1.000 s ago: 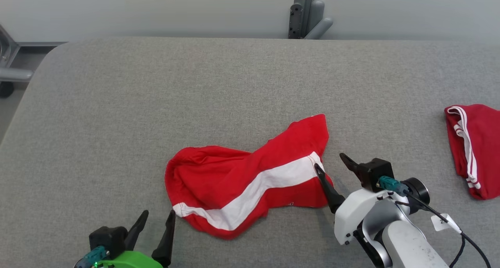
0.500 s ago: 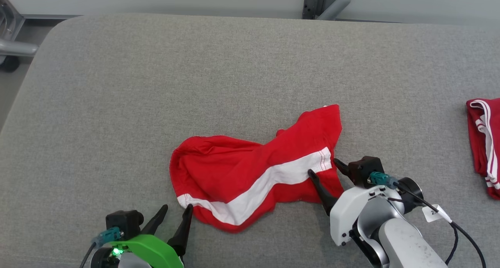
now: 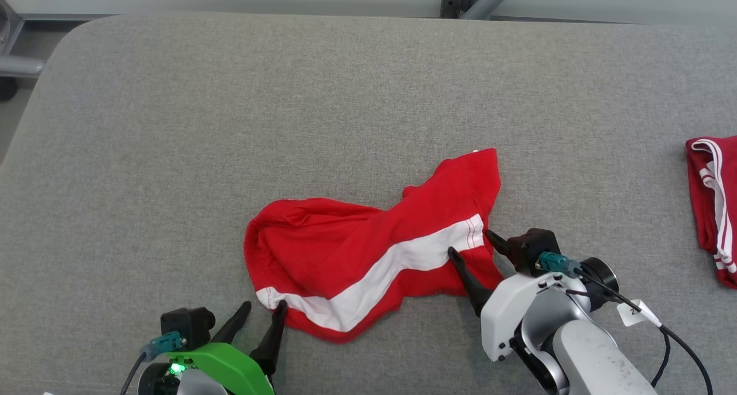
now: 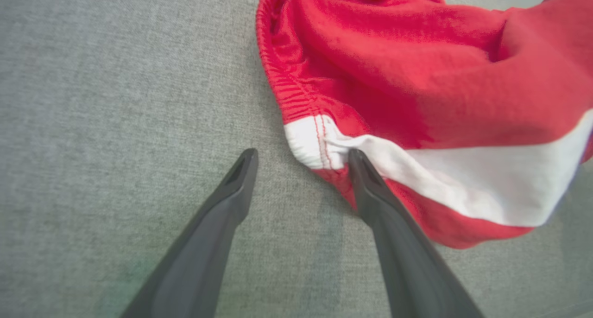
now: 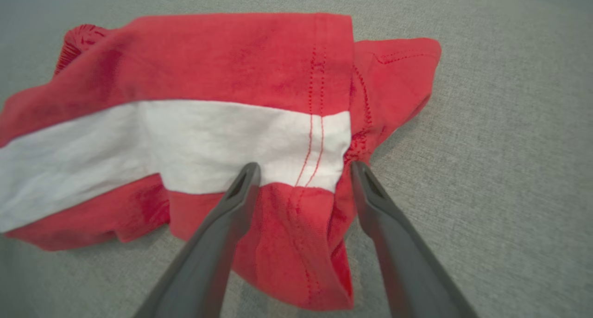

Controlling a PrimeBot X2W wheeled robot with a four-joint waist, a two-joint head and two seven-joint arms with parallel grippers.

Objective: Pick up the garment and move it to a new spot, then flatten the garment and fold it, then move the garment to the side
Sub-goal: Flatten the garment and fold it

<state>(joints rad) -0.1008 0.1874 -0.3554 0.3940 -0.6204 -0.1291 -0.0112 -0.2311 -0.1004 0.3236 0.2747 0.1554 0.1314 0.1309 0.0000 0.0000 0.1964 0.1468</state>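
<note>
Garment: the red cloth garment with a white band (image 3: 357,251) is seen as soft, matt knit; its waistband is ribbed and its hem is stitched in red thread.
Counter: the grey fabric-covered counter (image 3: 230,124) is finished in coarse, matt weave.
Pincers: the left pincer (image 3: 265,304) and right pincer (image 3: 469,241) are made of dark, smooth, matt plastic.
Shells: the green plastic shell (image 3: 224,369) and white plastic shell (image 3: 506,311) are given a slight sheen.

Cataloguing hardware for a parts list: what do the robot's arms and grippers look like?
Both have two long dark tapering fingers. The left gripper has a bright green shell with a teal connector. The right gripper has a white housing, a teal plug, a black cable and a white tag.
</note>
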